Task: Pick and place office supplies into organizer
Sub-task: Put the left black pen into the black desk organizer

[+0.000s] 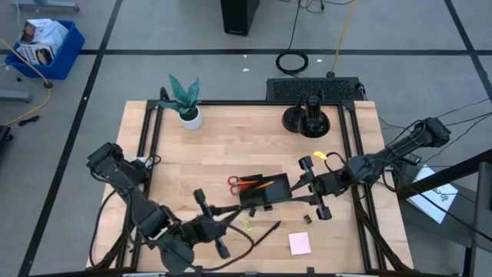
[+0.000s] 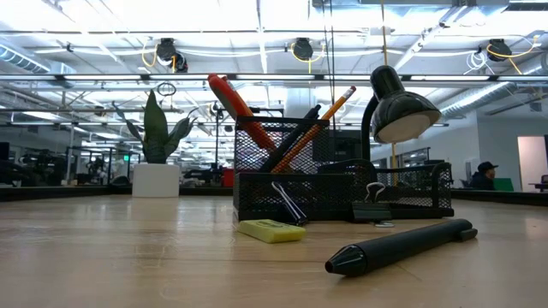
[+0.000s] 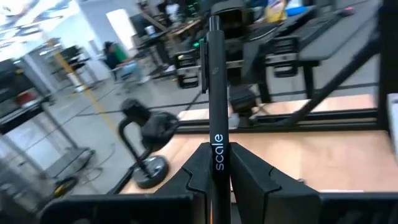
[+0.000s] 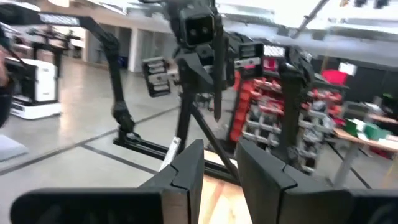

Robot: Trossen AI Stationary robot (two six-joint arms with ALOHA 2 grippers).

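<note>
The left gripper (image 1: 206, 223) is clamped on a slim black pen (image 3: 217, 99), its long axis running straight out past the fingertips toward the black mesh organizer (image 1: 264, 191), which holds red-handled scissors (image 1: 234, 183) and an orange pencil (image 1: 261, 185). The right gripper (image 1: 311, 187), fingers apart and empty, hovers beside the organizer.

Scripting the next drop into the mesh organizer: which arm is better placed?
Left. The left hand is shut on a slim black pen, close to the black mesh organizer. The right hand, on the organizer's other side, is open and empty.
</note>
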